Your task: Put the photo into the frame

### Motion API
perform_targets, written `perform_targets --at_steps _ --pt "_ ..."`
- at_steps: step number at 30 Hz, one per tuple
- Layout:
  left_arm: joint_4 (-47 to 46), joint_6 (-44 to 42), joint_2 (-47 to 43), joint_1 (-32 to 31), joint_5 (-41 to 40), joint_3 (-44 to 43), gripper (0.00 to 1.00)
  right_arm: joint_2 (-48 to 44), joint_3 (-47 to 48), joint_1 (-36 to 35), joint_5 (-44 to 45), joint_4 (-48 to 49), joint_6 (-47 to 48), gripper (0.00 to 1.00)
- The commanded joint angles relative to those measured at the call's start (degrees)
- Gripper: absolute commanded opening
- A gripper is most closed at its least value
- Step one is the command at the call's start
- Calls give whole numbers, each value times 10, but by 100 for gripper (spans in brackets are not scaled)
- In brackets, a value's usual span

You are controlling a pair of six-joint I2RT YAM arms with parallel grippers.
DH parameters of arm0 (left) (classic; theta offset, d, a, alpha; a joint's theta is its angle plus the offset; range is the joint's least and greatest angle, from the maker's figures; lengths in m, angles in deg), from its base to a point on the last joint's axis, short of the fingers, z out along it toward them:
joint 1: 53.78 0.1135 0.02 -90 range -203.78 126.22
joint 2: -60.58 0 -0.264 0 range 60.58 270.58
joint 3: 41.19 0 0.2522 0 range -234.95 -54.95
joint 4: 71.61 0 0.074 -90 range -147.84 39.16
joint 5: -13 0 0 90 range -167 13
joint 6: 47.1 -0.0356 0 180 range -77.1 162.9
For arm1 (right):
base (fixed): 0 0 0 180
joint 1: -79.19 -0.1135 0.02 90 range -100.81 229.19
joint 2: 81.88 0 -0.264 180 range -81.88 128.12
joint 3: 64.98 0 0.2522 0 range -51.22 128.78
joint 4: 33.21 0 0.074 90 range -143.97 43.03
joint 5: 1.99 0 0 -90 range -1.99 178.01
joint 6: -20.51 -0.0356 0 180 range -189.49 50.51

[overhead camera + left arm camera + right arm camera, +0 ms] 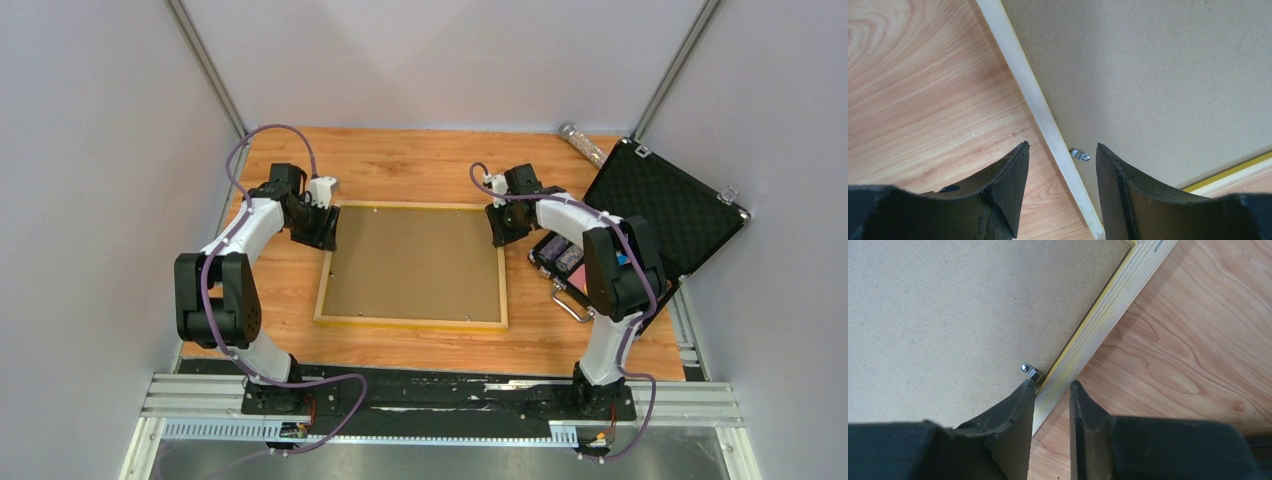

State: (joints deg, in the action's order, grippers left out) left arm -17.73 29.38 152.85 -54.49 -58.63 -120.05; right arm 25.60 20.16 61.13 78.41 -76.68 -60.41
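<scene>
Frame [412,322] lay face down on the desk [420,160]; I saw no photo. Left fingers [325,235] stood apart over its left edge, right fingers [500,228] nearly together, on its right edge, by its clip [1029,370]. I thought clips needed gentle nudges.

The frame [412,265] lies flat, back up, in the middle of the surface [400,165]. Its brown backing board [415,290] is level, so a pass above it is free. The left end effector [325,235] hangs over the frame's left rail near the top, fingers well apart, with the left-side clip [1080,155] in the gap. The right end effector [497,235] hangs over the right rail, its gap narrow and one fingertip at the right-side clip [1029,370]. Bare wood runs along the top, left and bottom of the frame. At the right the case [660,210], lid up, crowds close. A tube [582,143] lies in the upper right corner. Walls [90,150] close three sides.
</scene>
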Motion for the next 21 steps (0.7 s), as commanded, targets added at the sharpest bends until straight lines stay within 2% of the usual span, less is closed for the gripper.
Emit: perform_targets --at_steps 1,7,9,10,12,21 --pt "9 -23 -10 -1 21 -13 60 14 11 2 8 19 19 20" --pt "34 -71 -30 -3 53 -3 62 -18 5 2 0 16 10 46" --pt "48 -99 -44 -9 59 4 66 -32 4 2 -11 11 9 52" --pt "55 -116 -56 -20 57 11 75 -39 5 2 -18 10 10 54" --pt "57 -140 -81 -42 43 25 83 -53 4 2 -36 4 11 56" --pt "50 -209 -201 -186 -4 98 86 -124 -23 1 -106 -8 26 60"
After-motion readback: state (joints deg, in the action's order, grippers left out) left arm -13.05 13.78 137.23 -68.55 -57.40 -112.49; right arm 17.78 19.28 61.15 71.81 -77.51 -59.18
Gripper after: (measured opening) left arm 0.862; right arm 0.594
